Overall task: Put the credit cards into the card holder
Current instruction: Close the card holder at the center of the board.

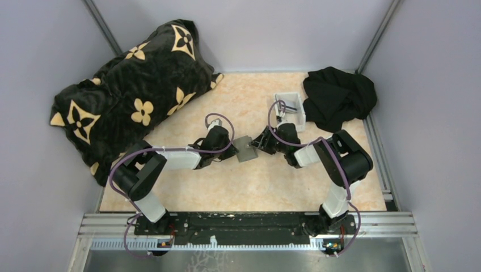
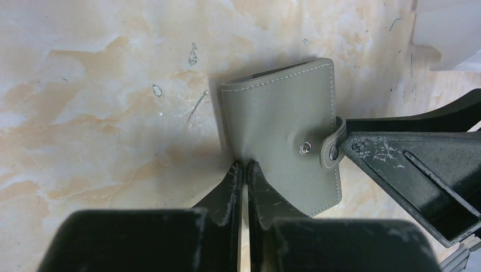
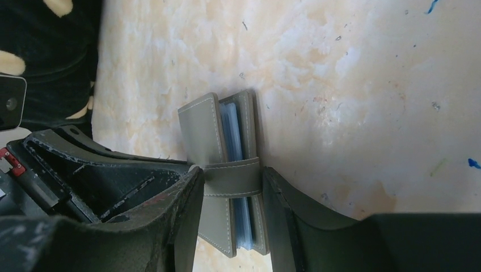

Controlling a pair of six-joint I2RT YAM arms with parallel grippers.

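Grey card holder (image 1: 245, 148) mid-table between your arms, strap (image 2: 334, 148) not snapped closed; left gripper (image 2: 245, 165) pinches its edge, right gripper (image 3: 231, 173) clamps wide across it; no loose credit cards spotted, can't tell if they're inside tbh

The tray (image 1: 295, 97) lies behind card holder (image 1: 245, 148), beside cloth (image 1: 338, 97).
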